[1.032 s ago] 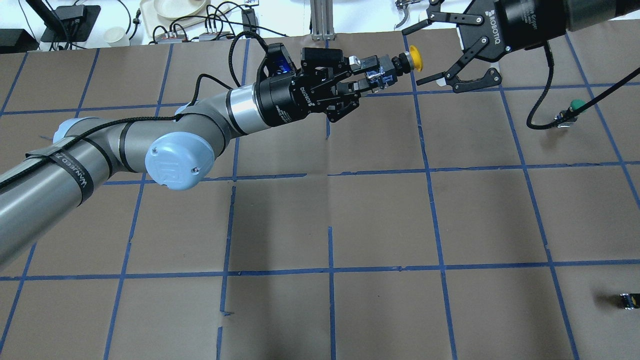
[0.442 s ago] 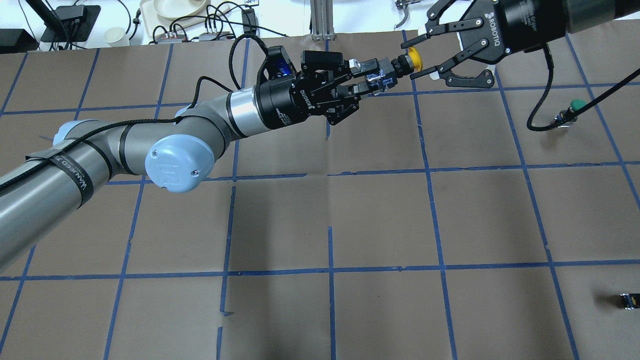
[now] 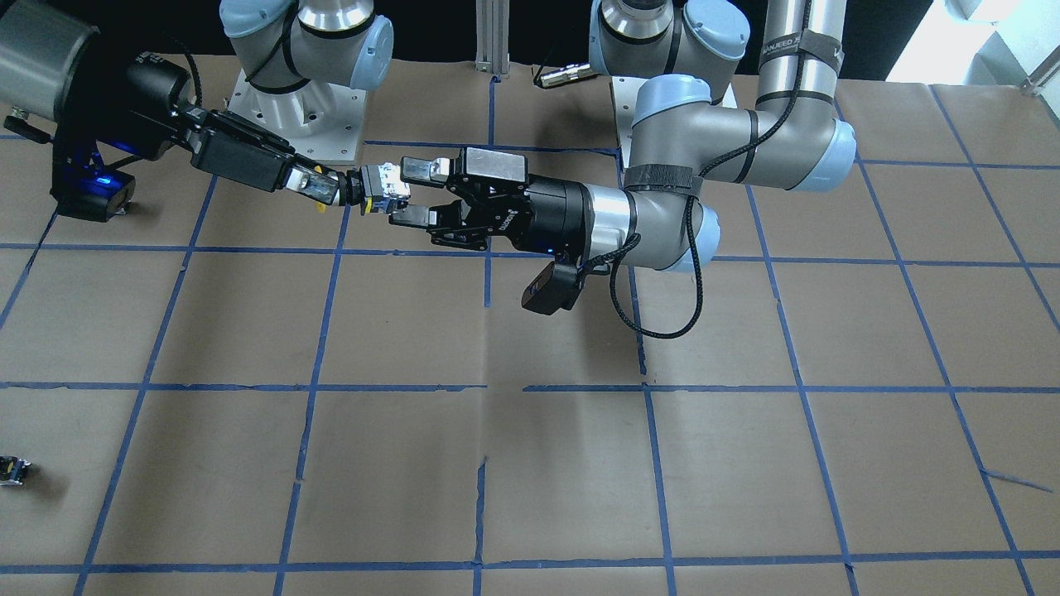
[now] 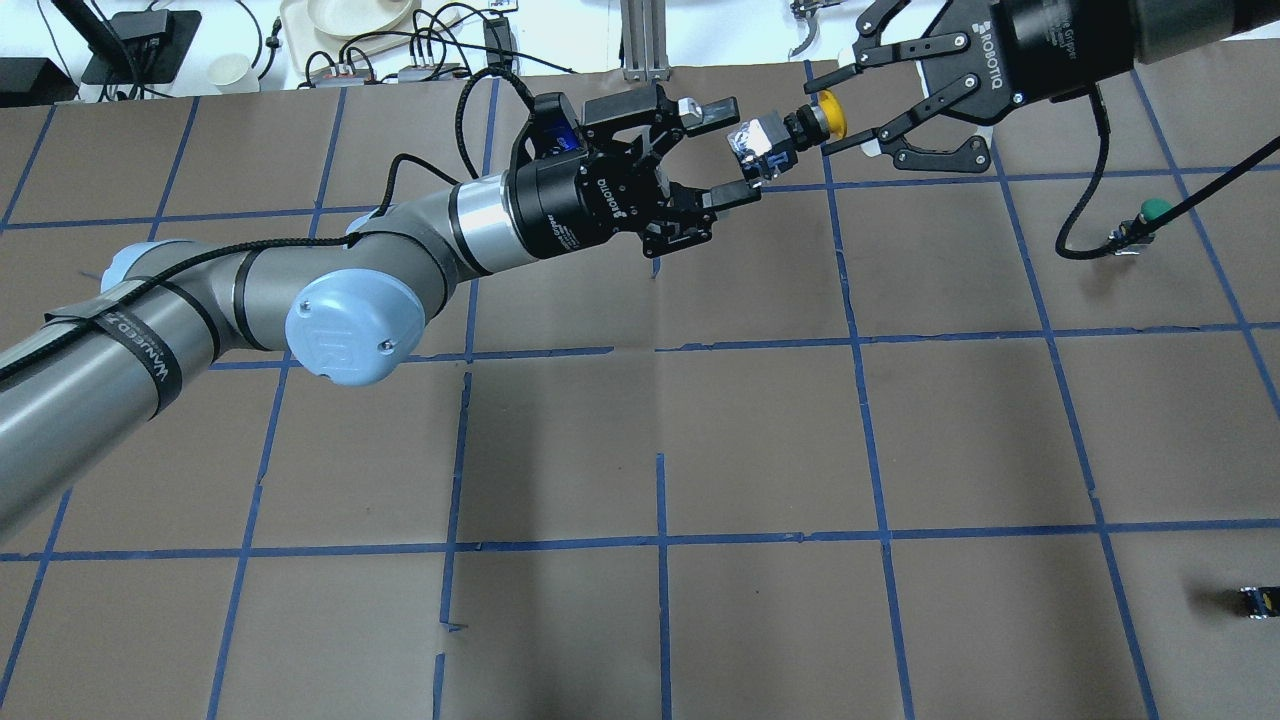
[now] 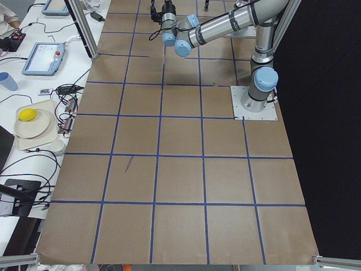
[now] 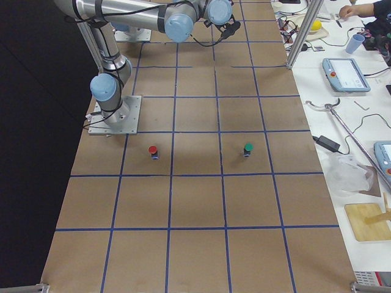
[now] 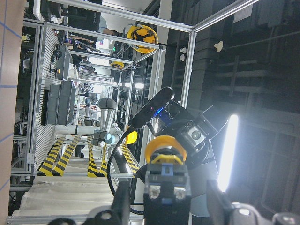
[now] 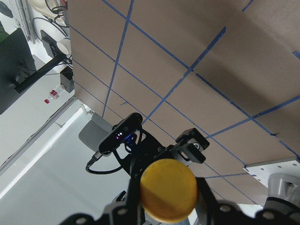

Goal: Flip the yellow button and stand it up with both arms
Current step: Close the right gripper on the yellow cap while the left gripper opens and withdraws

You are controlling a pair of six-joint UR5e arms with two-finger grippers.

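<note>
The yellow button (image 4: 765,138) hangs in the air over the table's far side, lying level, its yellow cap (image 4: 830,115) toward the right arm. My right gripper (image 4: 822,121) is shut on the cap; the right wrist view shows the cap (image 8: 168,190) between its fingers. My left gripper (image 4: 745,146) is open, its fingers apart on either side of the block body without touching it. In the left wrist view the button (image 7: 166,180) stands between the spread fingers. The front view shows the button (image 3: 381,189) between the right gripper (image 3: 331,189) and the left gripper (image 3: 400,193).
A green-capped button (image 4: 1153,211) stands on the table at the right, near the right arm's cable. A small dark part (image 4: 1255,601) lies at the near right edge. A red-capped button (image 6: 153,150) stands near the right arm's base.
My right gripper shut on the yellow cap. My left gripper, shut on the block body before, has opened and let it go.
</note>
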